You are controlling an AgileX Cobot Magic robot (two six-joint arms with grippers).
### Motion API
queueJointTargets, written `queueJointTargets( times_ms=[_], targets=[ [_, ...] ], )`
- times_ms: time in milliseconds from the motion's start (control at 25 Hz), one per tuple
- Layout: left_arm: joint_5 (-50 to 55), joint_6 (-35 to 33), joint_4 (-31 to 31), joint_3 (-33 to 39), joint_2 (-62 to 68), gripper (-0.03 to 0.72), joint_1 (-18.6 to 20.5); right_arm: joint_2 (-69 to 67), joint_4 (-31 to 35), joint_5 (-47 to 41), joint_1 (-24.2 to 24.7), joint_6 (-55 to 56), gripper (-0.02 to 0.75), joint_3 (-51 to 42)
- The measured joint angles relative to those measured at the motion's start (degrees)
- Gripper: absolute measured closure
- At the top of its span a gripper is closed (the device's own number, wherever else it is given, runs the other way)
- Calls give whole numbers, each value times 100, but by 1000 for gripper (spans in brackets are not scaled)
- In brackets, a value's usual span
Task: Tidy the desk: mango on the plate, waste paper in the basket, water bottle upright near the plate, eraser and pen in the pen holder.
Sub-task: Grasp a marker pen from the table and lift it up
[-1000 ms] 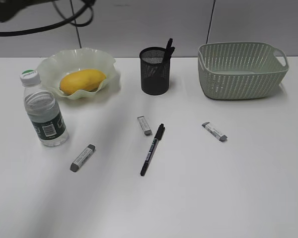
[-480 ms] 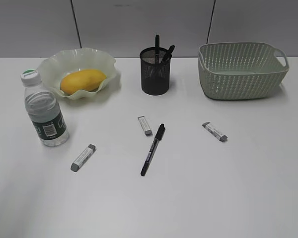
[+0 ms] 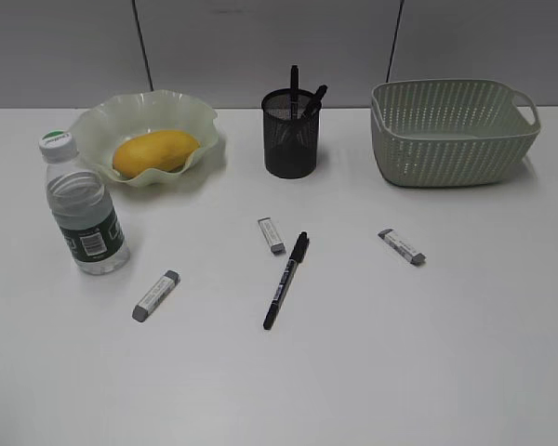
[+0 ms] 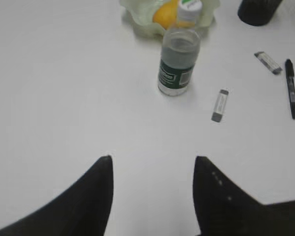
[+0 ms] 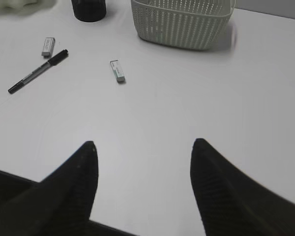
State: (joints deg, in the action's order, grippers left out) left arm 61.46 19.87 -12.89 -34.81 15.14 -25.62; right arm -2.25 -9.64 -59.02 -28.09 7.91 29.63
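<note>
In front of the pen holder [image 3: 290, 133] on the desk [image 3: 428, 372]: one black pen [image 3: 286, 280] lying flat, cap end pointing toward the holder, plus three grey-white erasers. Nearest eraser [image 3: 272, 235] sits just left of the pen's cap, second eraser [image 3: 155, 295] further front-left of the holder, third eraser [image 3: 402, 246] front-right of it. Holder already has two pens standing in it. Mango [image 3: 155, 152] is in the wavy plate [image 3: 102, 121] left of the holder, water bottle [image 3: 82, 207] upright just in front of the plate. Basket [image 3: 454, 130] is right of the holder; no waste paper visible on the desk.

Left gripper [image 4: 152, 169] and right gripper [image 5: 142, 162] both spread, holding nothing, hovering over bare desk.

Handling guess: the pen is light, rigid and smooth, so it may roll; pinch across mid-barrel. Erasers look light, grippy and slightly soft; take across the short sides of the sleeve.
</note>
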Motion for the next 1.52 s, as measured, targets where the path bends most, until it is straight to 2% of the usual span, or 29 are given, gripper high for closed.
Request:
queueJointTargets(
  times_ms=[80, 280, 440, 640, 760, 880, 1000, 1080, 1160, 1400, 1520],
  targets=[
    [-7, -388, 255, 297, -264, 302, 0, -183, -8, 282, 0, 0, 263, 101],
    [-62, -1336, 900, 390, -864, 307, 0, -1277, 51, 1389, 0, 0, 270, 197],
    [-64, -1292, 891, 390, -1248, 312, 81, -2612, 78, 2781, 0, 0, 288, 211],
    [-60, -1009, 685, 390, -1547, 345, 732, -4654, 113, 4108, 0, 0, 302, 631],
    [-65, -993, 685, 390, -1547, 370, 1248, -5778, 234, 4491, 0, 0, 303, 1116],
    [-65, -980, 681, 390, -1547, 385, 1898, -6961, 713, 4390, 0, 0, 303, 1772],
    [-65, -993, 694, 390, -1547, 388, 2528, -8121, 1145, 3891, 0, 0, 303, 2494],
    [-65, -1096, 761, 390, -1547, 388, 2804, -8878, 1277, 3533, -51, 0, 303, 2974],
    [-65, -1164, 819, 390, -1547, 388, 2860, -9519, 1438, 3092, -117, 0, 302, 3414],
    [-65, -1197, 849, 390, -1547, 388, 2867, -11090, 2491, 2034, -277, 218, 280, 4649],
    [-65, -1203, 849, 390, -1547, 388, 2867, -11621, 2688, 1669, -343, 672, 279, 5229]
  ],
)
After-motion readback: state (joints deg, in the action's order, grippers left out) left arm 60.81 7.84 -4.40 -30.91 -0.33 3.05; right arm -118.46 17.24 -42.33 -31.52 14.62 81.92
